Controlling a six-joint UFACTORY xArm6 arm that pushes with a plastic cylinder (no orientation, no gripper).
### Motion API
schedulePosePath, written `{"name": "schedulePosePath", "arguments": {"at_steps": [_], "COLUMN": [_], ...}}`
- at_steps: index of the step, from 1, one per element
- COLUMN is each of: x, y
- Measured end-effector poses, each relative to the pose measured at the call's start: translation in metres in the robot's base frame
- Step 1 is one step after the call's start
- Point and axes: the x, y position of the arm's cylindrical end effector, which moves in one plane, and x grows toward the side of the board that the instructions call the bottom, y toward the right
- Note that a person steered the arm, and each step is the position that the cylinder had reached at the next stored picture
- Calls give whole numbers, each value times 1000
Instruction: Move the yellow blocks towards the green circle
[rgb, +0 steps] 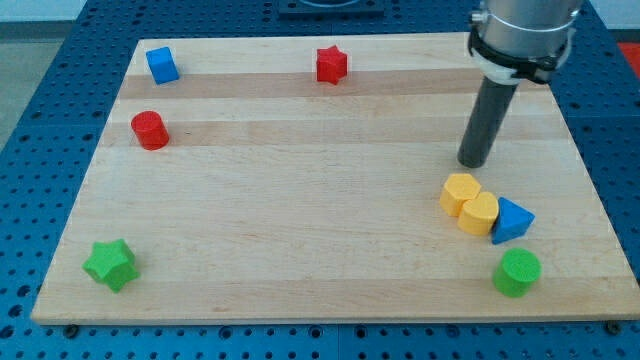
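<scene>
At the view's far left, near the bottom corner of the pale wooden board (300, 230), lies a green star-shaped plastic block (110, 264). At about 12 o'clock from it, well apart, stands a red cylinder-shaped plastic block (150, 130), and at 12 o'clock from that, near the board's top left corner, sits a blue cube-shaped plastic block (162, 64). Further right along the top edge, at roughly 3 o'clock from the blue cube, is a red star-shaped plastic block (331, 64).

The right side holds the task's things. Two yellow plastic blocks touch each other: a yellow hexagon-like block (460, 192) and, at its 4 o'clock, a yellow rounded block (480, 213). Pressed against the rounded one at its 3 o'clock is a blue triangular plastic block (511, 221). The green circle, a short green cylinder-shaped plastic block (517, 272), stands at about 5 o'clock from the yellow pair, near but not touching them or the blue triangle.

The arm ends in a straight dark rod with no hand or jaws, so nothing spreads, presses together or pinches. My tip (473, 163) rests at the board's surface at about 12 o'clock from the yellow hexagon-like block, just beside it; whether it touches cannot be told. The yellow blocks lie between my tip and the green circle.

Around the board shows a blue perforated table top (40, 120).
</scene>
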Motion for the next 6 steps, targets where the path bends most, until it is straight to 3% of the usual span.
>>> {"name": "schedulePosePath", "arguments": {"at_steps": [5,6], "x": [83,84], "y": [10,12]}}
